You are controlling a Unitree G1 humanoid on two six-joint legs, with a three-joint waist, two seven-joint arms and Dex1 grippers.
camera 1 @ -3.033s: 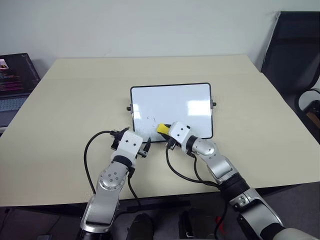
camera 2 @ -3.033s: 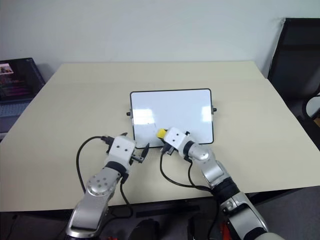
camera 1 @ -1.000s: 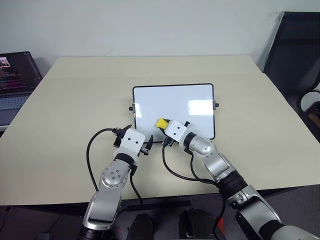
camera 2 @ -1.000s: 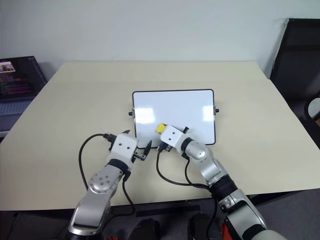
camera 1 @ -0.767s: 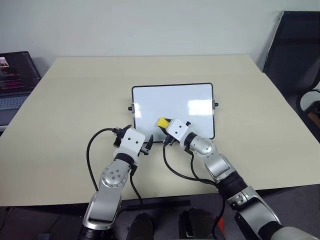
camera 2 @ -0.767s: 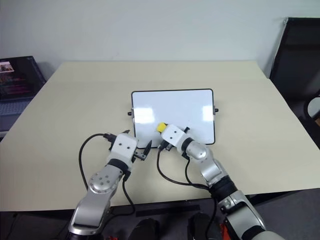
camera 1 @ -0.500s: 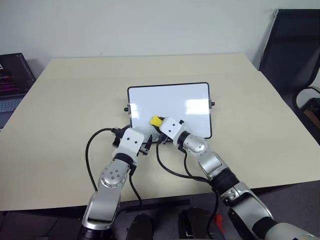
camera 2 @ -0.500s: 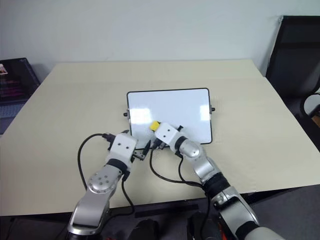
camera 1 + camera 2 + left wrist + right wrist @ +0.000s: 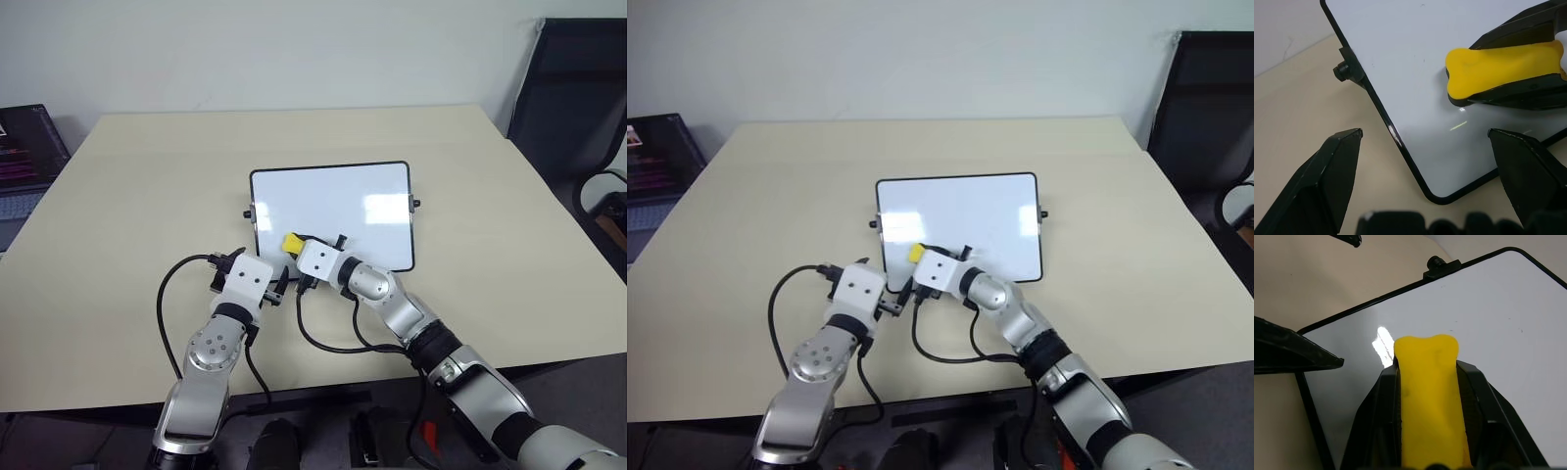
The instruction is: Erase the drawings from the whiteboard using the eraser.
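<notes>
Whiteboard (image 9: 333, 211) erasing looks close to finished, judging by the glossy surface: in both wrist views the near corner and the area around the eraser read as clean white, with only a few faint specks farther up the board. None of the three drawings can be made out now, though marks that small could hide under the eraser or in the glare patches, so a last pass over the far side may still be due.

Nearest the robot, the left gripper (image 9: 277, 291) hovers at the board's near left corner, its two black fingers (image 9: 1332, 171) spread wide and holding nothing, one over the bare counter (image 9: 127, 215), the other over the board's near edge.

Just beyond it, the right gripper (image 9: 1426, 382) has its fingers (image 9: 1376, 421) clamped on the sides of the yellow eraser (image 9: 1431, 396), whose rounded end sticks out past the fingertips and lies on or just above the board near its left edge; contact cannot be confirmed. The board itself lies flat mid-counter, its left knob (image 9: 1344, 71) beyond the left fingers.
</notes>
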